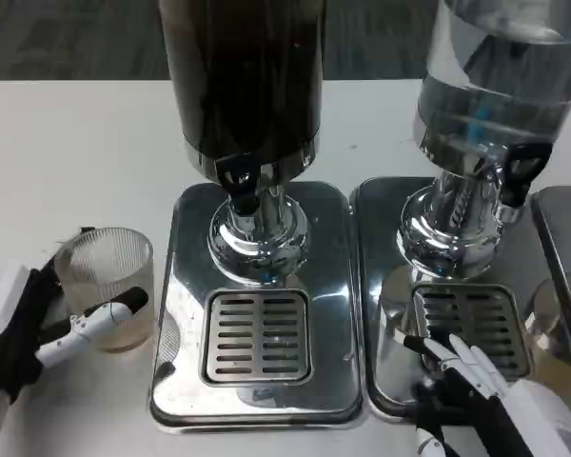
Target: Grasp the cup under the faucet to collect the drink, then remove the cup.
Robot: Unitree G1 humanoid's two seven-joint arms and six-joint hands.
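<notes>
A clear ribbed cup (107,286) stands on the white table at the left, beside the left dispenser's steel base (186,305). My left hand (38,328) wraps around it, with a finger (95,324) across its front and others behind it. The dark drink dispenser (243,76) rises above its black faucet (243,186), which hangs over the slotted drip grate (257,335). The cup is left of the faucet, not beneath it. My right hand (481,395) lies low at the right, its fingers stretched over the right dispenser's grate (476,328), holding nothing.
A second dispenser with clear liquid (500,86) stands at the right on its own steel base (385,286), with a black faucet (519,176). Another steel tray edge (561,238) shows at the far right. White table (67,162) stretches to the left and behind.
</notes>
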